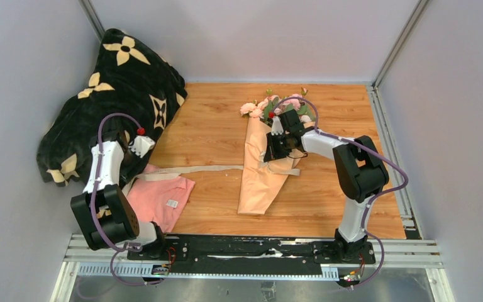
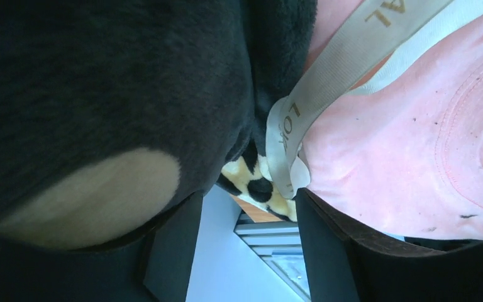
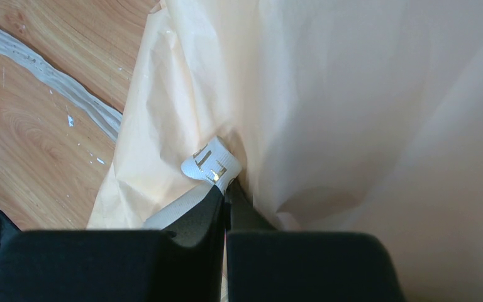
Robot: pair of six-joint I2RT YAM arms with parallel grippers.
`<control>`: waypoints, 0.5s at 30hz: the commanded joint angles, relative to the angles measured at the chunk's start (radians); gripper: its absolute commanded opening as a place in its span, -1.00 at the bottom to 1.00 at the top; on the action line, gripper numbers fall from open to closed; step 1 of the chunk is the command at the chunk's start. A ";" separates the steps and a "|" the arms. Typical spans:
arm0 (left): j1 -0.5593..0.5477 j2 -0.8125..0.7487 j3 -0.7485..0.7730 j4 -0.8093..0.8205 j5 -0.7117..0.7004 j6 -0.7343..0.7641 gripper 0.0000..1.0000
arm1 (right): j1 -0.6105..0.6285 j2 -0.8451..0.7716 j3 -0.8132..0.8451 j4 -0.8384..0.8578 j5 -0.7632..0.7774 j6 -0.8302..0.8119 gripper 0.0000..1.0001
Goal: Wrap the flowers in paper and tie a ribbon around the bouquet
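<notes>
Bouquet [image 1: 261, 176]: centre of table [image 1: 214, 113], cone of peach paper [image 3: 352, 94] with the point near, flowers [image 1: 277, 106] at the far end.
Ribbon [image 1: 195, 170]: runs from the pink cloth [image 1: 157, 198] at left, rightward under the cone.
Right gripper [image 3: 226, 204]: fingers clenched on a ribbon end, pressed against the paper.
Left gripper [image 2: 246, 198]: fingers apart, grasping nothing; the other ribbon end lies just beyond the tips, between black blanket [image 1: 119, 82] and pink cloth.
</notes>
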 commanded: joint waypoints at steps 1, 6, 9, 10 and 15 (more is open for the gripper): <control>0.035 0.018 -0.054 0.057 -0.001 0.067 0.25 | 0.004 -0.011 -0.020 -0.078 0.079 -0.028 -1.00; 0.065 0.062 -0.100 0.117 -0.008 0.067 0.00 | 0.004 -0.021 -0.019 -0.088 0.091 -0.030 -1.00; 0.073 0.091 -0.096 0.082 0.031 0.065 -0.03 | 0.003 -0.021 -0.016 -0.094 0.096 -0.035 -1.00; 0.074 0.090 -0.103 0.074 0.043 0.066 -0.03 | 0.004 -0.023 -0.015 -0.095 0.097 -0.036 -1.00; 0.074 0.061 -0.111 0.018 0.112 0.067 -0.01 | 0.004 -0.023 -0.013 -0.098 0.097 -0.039 -1.00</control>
